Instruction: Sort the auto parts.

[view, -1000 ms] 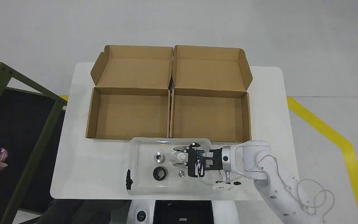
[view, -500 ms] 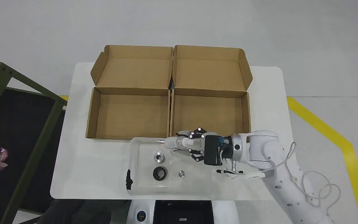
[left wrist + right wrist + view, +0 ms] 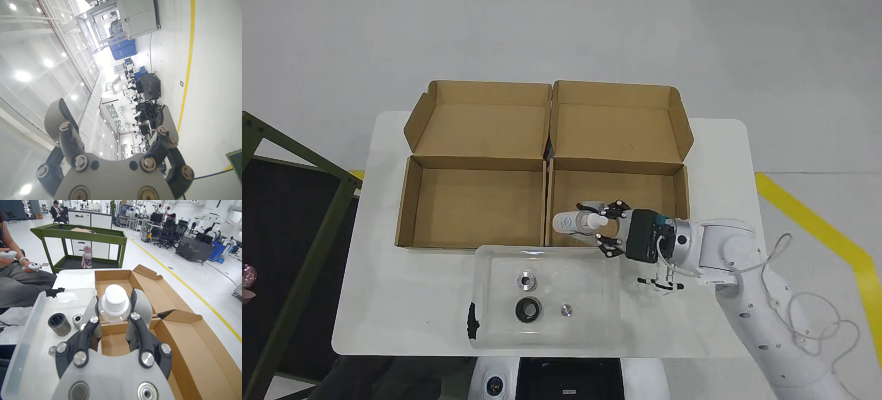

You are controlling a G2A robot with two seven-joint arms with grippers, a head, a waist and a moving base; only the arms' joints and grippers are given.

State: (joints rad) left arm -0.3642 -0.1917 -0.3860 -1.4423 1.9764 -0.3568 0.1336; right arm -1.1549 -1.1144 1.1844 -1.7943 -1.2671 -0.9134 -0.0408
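My right gripper [image 3: 589, 227] [image 3: 114, 306] is shut on a white cylindrical part [image 3: 565, 222] [image 3: 114, 302] with a clear collar. It holds the part over the near-left corner of the right cardboard box [image 3: 642, 195] [image 3: 189, 351]. The left cardboard box [image 3: 472, 205] [image 3: 113, 279] lies beside it. In the clear plastic tray [image 3: 482, 262] [image 3: 24, 332] rest a black bearing [image 3: 529, 310] [image 3: 59, 324], a silver bushing [image 3: 528, 280] [image 3: 77, 320] and a small silver nut [image 3: 565, 310] [image 3: 51, 350]. My left gripper [image 3: 113, 108] points roughly level, out across the hall, open, with nothing between its fingers.
Both boxes have their lids folded back toward the table's far edge. The white table [image 3: 722, 160] has free surface to the right of the boxes. A green cart [image 3: 282, 250] [image 3: 81, 236] stands off the table's left side.
My right gripper has lifted the white part out of the tray and carried it away from the near edge, to the right box's near-left corner.
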